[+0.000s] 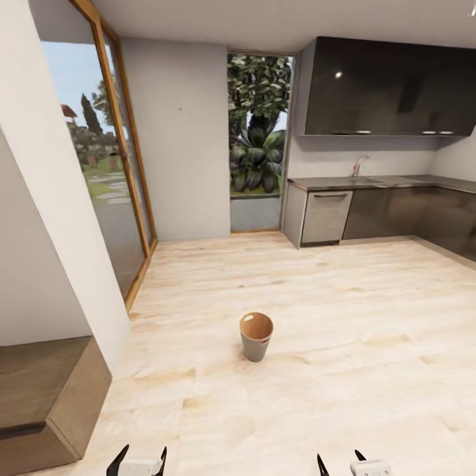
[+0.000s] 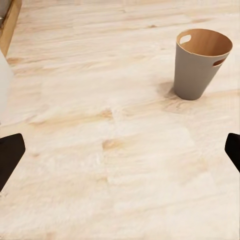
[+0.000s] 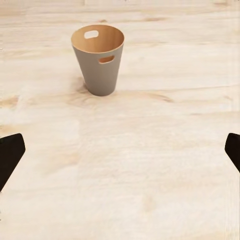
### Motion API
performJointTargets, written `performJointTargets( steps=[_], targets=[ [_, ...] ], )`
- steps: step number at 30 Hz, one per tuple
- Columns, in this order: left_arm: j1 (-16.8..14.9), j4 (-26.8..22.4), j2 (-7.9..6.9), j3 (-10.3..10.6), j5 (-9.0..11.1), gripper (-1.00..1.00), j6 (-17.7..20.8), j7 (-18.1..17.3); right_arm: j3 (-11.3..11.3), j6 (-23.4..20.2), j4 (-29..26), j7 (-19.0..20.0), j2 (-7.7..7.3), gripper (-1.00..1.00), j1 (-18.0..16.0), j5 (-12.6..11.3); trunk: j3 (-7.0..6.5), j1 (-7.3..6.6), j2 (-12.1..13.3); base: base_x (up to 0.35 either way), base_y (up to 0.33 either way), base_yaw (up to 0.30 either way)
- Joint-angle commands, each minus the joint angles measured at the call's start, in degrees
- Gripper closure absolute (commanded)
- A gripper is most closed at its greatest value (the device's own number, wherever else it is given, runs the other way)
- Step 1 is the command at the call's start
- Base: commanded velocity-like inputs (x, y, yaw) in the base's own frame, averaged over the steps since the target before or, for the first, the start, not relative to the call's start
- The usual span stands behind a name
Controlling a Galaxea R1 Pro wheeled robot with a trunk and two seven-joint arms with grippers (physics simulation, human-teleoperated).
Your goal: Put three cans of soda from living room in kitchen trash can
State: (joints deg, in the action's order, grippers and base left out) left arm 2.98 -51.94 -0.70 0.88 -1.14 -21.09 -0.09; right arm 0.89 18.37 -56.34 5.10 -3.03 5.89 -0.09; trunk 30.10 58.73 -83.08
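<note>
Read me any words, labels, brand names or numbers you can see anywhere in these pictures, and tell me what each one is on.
There is no readable text.
The bin is plain inside and out, with cut-out handles and no label.
The dishwasher front and the dark wall cupboards carry no visible lettering.
The left tool and right tool show no markings.

glass door (image 1: 109, 178) left | dishwasher (image 1: 325, 217) | low wooden cabinet (image 1: 46, 396)
</note>
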Motion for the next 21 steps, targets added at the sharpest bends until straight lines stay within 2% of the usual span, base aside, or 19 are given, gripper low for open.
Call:
performJointTargets(
  steps=[1, 16, 21],
  targets=[
    [0.0, 0.0, 0.0, 0.0, 0.0, -1.0, 0.0, 0.0, 0.0, 0.0, 0.0, 0.0, 0.01, -1.0, 0.0, 0.0, 0.0, 0.0, 0.0, 0.182, -0.001, 0.175],
    [0.0, 0.0, 0.0, 0.0, 0.0, -1.0, 0.0, 0.0, 0.0, 0.0, 0.0, 0.0, 0.04, -1.0, 0.0, 0.0, 0.0, 0.0, 0.0, 0.167, 0.0, 0.24],
    [0.0, 0.1, 0.02, 0.0, 0.0, -1.0, 0.0, 0.0, 0.1, 0.0, 0.0, 0.0, 0.04, -1.0, 0.0, -0.2, 0.0, 0.0, 0.0, 0.179, 0.0, 0.121]
  ],
)
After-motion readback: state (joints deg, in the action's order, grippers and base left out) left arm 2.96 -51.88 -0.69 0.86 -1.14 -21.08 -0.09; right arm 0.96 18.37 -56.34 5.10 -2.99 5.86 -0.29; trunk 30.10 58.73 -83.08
